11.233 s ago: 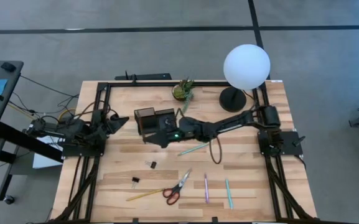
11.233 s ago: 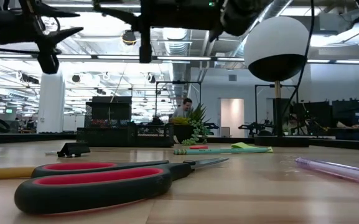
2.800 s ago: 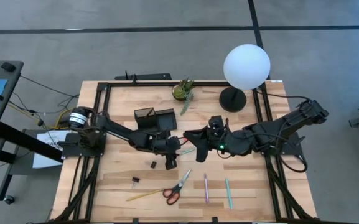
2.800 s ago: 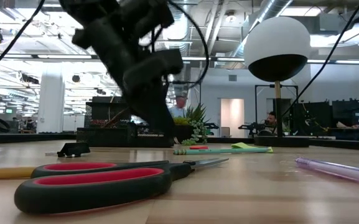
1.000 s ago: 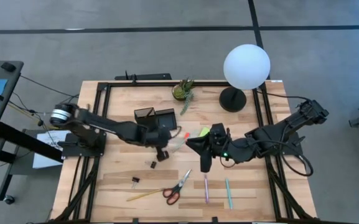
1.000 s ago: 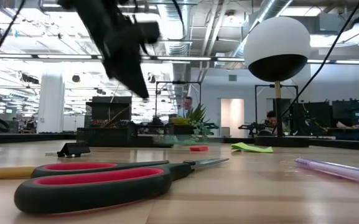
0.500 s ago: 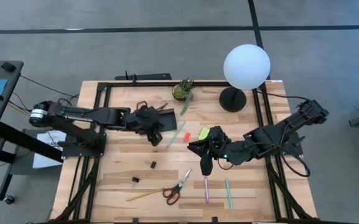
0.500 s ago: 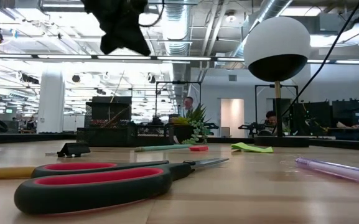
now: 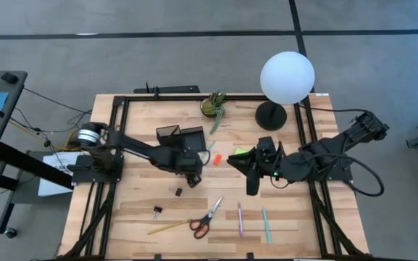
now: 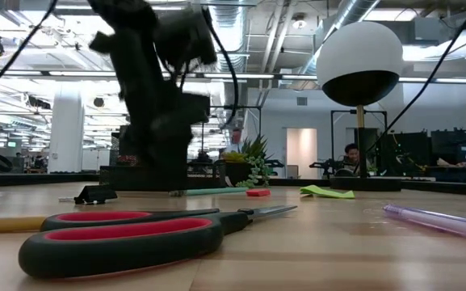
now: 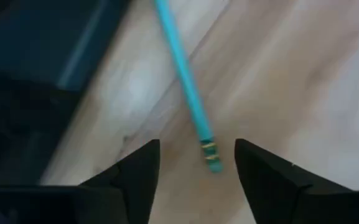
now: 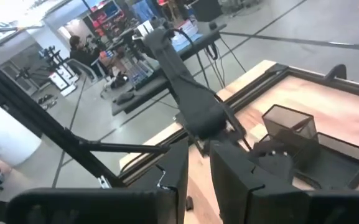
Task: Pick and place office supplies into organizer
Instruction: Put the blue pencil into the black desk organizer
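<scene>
The teal pencil lies flat on the table beside the black organizer, on the organizer's right side. My left gripper is open and points steeply down over the pencil's eraser end. One finger stands on each side of that end without touching it. In the high view my left gripper hides most of the pencil. My right gripper hangs high over the table's middle right. Its fingers stand a little apart in the right wrist view, with nothing between them.
The orange eraser and the lime sticky pad lie between the arms. Near the front lie the red scissors, a yellow pencil, a purple pen, a teal pen and two black clips. The lamp base and the plant stand at the back.
My left gripper swung up and toward the far left over the organizer. It then came back down toward the table beside the organizer's right side. The teal pencil, off the table a second ago, now lies flat there. My right gripper has drifted slightly toward the table's right edge.
</scene>
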`<state>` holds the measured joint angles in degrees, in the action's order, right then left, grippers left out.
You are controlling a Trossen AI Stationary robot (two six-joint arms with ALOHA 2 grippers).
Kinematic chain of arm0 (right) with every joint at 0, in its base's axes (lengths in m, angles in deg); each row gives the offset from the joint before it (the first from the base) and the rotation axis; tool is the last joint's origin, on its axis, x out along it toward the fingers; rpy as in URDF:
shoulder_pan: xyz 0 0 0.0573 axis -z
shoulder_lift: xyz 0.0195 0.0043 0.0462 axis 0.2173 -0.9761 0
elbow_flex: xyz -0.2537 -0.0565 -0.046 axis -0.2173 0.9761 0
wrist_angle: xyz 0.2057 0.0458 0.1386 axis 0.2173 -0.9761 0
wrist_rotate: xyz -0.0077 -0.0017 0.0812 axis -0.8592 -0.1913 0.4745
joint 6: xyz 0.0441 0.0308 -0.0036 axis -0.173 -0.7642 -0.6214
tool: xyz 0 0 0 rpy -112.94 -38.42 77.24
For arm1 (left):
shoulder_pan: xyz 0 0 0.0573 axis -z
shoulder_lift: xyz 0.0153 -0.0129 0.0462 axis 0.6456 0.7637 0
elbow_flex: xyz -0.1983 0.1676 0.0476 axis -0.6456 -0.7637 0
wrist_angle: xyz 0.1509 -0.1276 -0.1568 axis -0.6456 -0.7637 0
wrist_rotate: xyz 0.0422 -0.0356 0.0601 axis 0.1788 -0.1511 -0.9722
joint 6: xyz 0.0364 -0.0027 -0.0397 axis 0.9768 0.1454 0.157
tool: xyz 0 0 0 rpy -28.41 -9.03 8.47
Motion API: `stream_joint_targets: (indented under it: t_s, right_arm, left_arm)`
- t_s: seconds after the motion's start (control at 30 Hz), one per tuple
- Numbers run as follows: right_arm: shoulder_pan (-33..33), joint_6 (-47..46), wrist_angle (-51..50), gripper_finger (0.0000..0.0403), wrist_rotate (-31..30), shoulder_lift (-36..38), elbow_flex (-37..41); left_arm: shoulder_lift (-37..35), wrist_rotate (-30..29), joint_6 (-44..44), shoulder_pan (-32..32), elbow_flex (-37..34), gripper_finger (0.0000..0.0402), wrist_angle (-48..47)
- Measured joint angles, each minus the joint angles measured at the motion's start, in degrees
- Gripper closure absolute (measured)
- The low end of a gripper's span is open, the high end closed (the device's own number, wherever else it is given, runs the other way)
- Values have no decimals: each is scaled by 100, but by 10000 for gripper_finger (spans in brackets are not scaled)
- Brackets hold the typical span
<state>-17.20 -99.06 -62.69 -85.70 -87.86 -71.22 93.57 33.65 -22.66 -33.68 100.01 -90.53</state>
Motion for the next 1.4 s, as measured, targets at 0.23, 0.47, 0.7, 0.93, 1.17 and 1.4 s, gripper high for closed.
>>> stream_joint_targets:
  t_s: [0.23,0.47,0.7,0.93,1.17,1.4]
  right_arm:
    - [87,37,-90,342,20,0,0]
    - [208,34,-283,342,32,0,4]
    - [213,32,-509,342,176,0,4]
    - [187,-650,-2255,342,901,-59,4]
    - [318,-1583,-4597,352,1379,-933,11]
    - [962,373,-4333,359,1341,-2395,11]
  left_arm:
    - [398,-206,-209,30,10,219,305]
    - [399,-311,-262,65,-351,348,922]
    - [335,-207,-283,23,-701,395,1512]
    - [-92,-27,-102,50,-697,399,1437]
    - [-191,216,218,-31,-695,401,1401]
    - [-216,380,466,-13,-673,397,1475]
